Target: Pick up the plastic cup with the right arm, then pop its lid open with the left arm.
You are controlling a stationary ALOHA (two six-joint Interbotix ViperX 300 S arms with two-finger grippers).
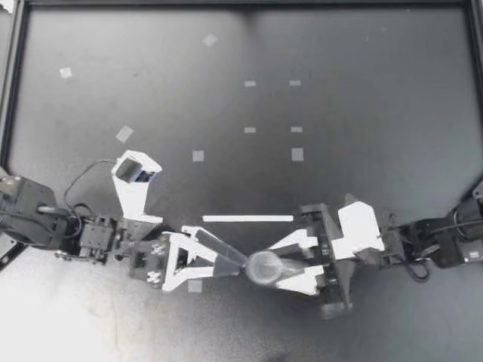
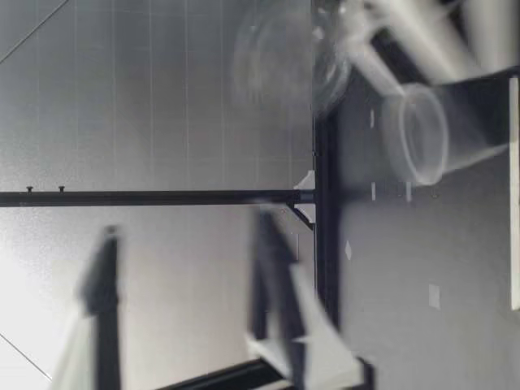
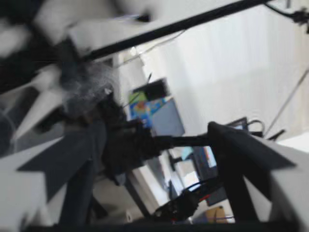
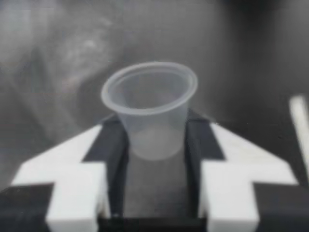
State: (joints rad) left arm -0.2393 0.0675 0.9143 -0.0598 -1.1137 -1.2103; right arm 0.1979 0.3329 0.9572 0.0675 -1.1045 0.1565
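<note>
**Top view.** My right end effector (image 1: 275,268) comes in from the right and grasps a clear plastic cup (image 1: 262,269) near the front middle of the table (image 1: 362,90). The cup is upright, with its open mouth turned up and its base down between the right fingers. My left end effector (image 1: 238,265) reaches in from the left. Its tips are just beside the cup's rim, but I cannot tell whether they touch it. A white strip (image 1: 247,219) lies flat on the table a little beyond both end effectors, apart from them.

**Low view.** The cup (image 2: 422,134) hangs above the table, its rim showing as a pale ring. The fingers about it are blurred. My left end effector is close to this camera, well blurred, with its two fingers standing apart.

**Left wrist view.** The two dark fingers (image 3: 241,159) are spread wide and released, with nothing gripped between them. Beyond them there is only a blur of room.

**Right wrist view.** The cup (image 4: 149,96) sits between the fingertips. Both fingers press on its lower wall from opposite sides, and its mouth points up. The white strip (image 4: 301,121) lies off to one side on the table.
</note>
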